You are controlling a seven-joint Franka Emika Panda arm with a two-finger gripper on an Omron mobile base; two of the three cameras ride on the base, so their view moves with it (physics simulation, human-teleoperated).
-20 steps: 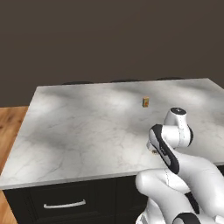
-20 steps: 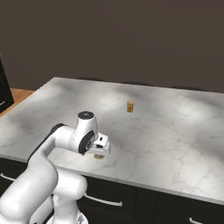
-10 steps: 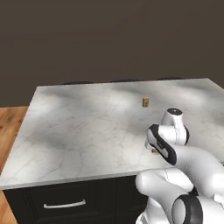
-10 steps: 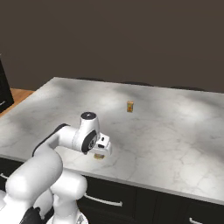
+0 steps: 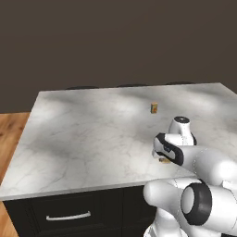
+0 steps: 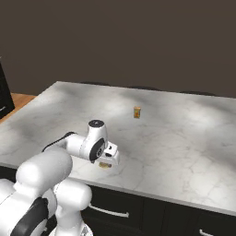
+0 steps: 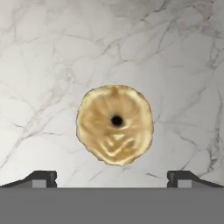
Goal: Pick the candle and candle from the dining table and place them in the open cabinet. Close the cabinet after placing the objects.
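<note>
Hand view: stubby candle (image 7: 115, 124) seen from straight above, centred in frame, dark wick hole mid-top, lumpy rim; resting on marble table (image 7: 52, 57). Finger tips (image 7: 41, 178) at lower left and lower right, spread wide, nothing between them — candle lies between their lines but not gripped.

Right base view: gripper (image 6: 107, 159) low over the candle (image 6: 105, 164), lower left of centre, near the table's front edge. Second candle (image 6: 137, 112) upright, upper centre, well apart.

Left base view: second candle (image 5: 154, 108) right of centre; hand (image 5: 167, 150) at lower right.

Handling, judged: light, stiff, waxy — likely slippery, surface dents easily. Best taken across the round sides, low on the body, moderate squeeze.
</note>
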